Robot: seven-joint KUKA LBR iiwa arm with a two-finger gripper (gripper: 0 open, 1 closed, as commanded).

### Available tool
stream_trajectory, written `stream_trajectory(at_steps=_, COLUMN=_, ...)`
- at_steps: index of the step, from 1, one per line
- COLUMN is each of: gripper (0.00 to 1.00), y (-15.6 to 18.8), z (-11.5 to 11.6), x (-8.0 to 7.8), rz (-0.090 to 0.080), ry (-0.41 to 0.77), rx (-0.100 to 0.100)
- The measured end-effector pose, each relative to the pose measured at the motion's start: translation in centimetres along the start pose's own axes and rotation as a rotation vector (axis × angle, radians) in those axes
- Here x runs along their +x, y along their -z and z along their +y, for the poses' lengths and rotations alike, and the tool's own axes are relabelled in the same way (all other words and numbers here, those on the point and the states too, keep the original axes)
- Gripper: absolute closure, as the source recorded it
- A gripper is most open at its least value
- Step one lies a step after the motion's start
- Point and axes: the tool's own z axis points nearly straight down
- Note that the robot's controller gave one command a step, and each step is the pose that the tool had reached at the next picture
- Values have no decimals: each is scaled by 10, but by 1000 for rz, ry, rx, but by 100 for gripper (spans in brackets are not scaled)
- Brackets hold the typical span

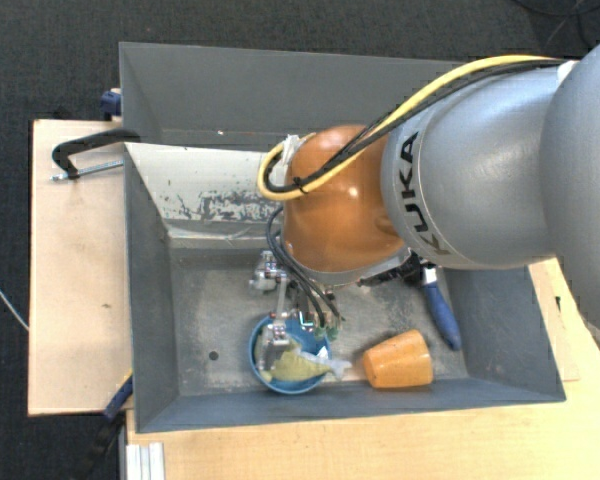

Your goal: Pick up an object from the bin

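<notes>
— Blue dish (255,356): logging one, round and shallow. Are you counting the same?
— Counting one. It is sitting on the floor of the bin (195,318), front middle, close to the front wall.
— And the rest?
— I am counting three more. One pale yellow lump (298,368) is lying inside the dish. One orange blunt cone (397,360) is lying on its side just right of the dish. One blue stick (440,318) is lying farther right (its upper end is hiding under the arm).
— How is the dish looking?
— The rim is showing bright blue at left and front. The lump is covering much of the inside, with a pale tip poking over the right rim toward the cone.
— The gripper (298,330)?
— It is hanging below the orange wrist cover (335,208), directly over the back half of the dish, its metal end overlapping the dish's left inner side. I am not able to tell how far open it is, nor whether it is touching the dish or the lump. I am seeing nothing gripped in it.
</notes>
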Motion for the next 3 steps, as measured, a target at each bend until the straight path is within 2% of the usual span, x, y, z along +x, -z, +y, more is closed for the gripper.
stream_trajectory(at_steps=1, gripper=0, y=-74, z=-43, x=-15, rz=-1, ry=-38, rx=0)
stream_trajectory(at_steps=2, gripper=100, y=-69, z=-41, x=-19, rz=-19, ry=-35, rx=-4)
stream_trajectory(at_steps=3, gripper=100, y=61, z=-39, x=-31, rz=-21, ry=24, rx=-3)
